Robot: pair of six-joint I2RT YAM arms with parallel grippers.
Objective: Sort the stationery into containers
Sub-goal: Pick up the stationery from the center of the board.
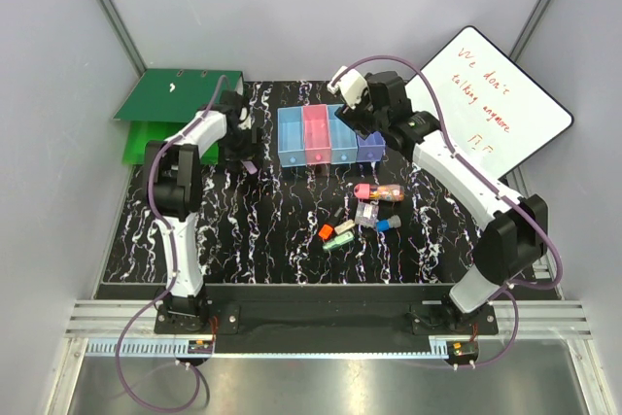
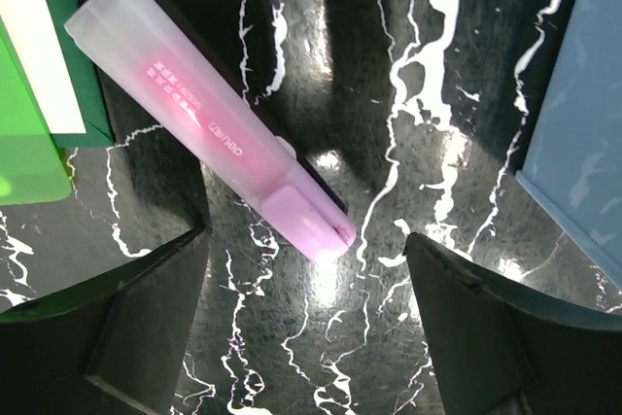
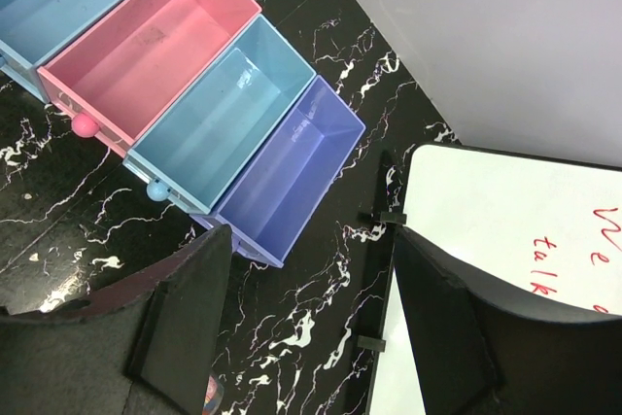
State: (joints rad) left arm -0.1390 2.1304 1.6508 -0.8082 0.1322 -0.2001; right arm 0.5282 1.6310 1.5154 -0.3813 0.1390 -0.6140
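The left gripper (image 2: pixel 301 259) is hovering, fingers spread, over a translucent pink plastic highlighter (image 2: pixel 209 133), likely lining up a grasp, while the right gripper (image 3: pixel 311 240) is hanging released and empty.

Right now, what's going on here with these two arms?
Two robot arms are sorting stationery into four coloured bins. The left gripper hangs open over a pink highlighter lying on the table left of the bins, not gripping it. The right gripper, open and empty, hovers above the bins, which look empty. Other stationery sits in a loose pile nearer the arms' bases.
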